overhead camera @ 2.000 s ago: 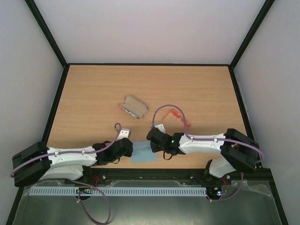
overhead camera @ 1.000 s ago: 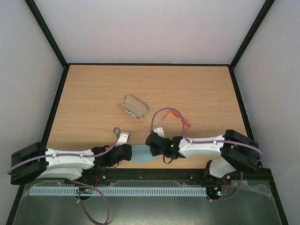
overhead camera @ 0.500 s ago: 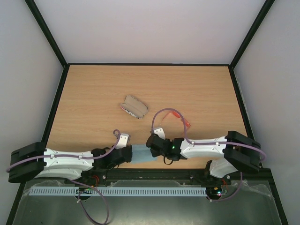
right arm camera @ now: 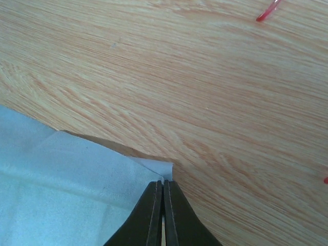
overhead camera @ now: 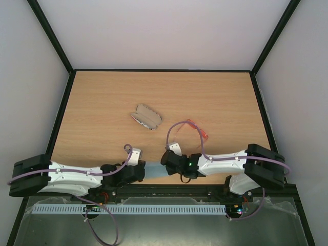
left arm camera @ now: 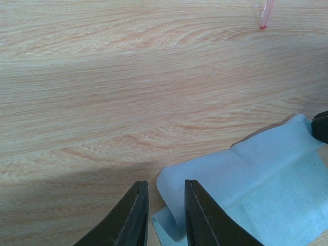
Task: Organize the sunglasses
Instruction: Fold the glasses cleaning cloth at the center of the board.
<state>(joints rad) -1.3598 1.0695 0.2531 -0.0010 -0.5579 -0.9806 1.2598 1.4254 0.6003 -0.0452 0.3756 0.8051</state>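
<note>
The sunglasses [overhead camera: 198,128], thin red-orange frame, lie on the table right of centre; only a temple tip shows in the left wrist view [left arm camera: 264,15] and the right wrist view [right arm camera: 266,13]. The light-blue cloth [overhead camera: 155,169] lies at the near edge between both grippers. My right gripper [right arm camera: 163,187] is shut on the cloth's [right arm camera: 61,184] corner; it also shows in the top view [overhead camera: 164,164]. My left gripper [left arm camera: 165,205] is open, with a raised fold of the cloth [left arm camera: 256,179] between its jaws; in the top view it [overhead camera: 143,172] sits at the cloth's left edge.
The patterned oblong case [overhead camera: 147,117] lies left of centre, beyond the cloth. A black frame rail [overhead camera: 169,188] runs along the table's near edge just below both grippers. A purple cable [overhead camera: 177,125] loops above the right wrist near the sunglasses.
Both grippers have moved toward the near edge, about as far apart as before. The cloth has been folded over between them and less of it shows. The sunglasses and case have not moved.
</note>
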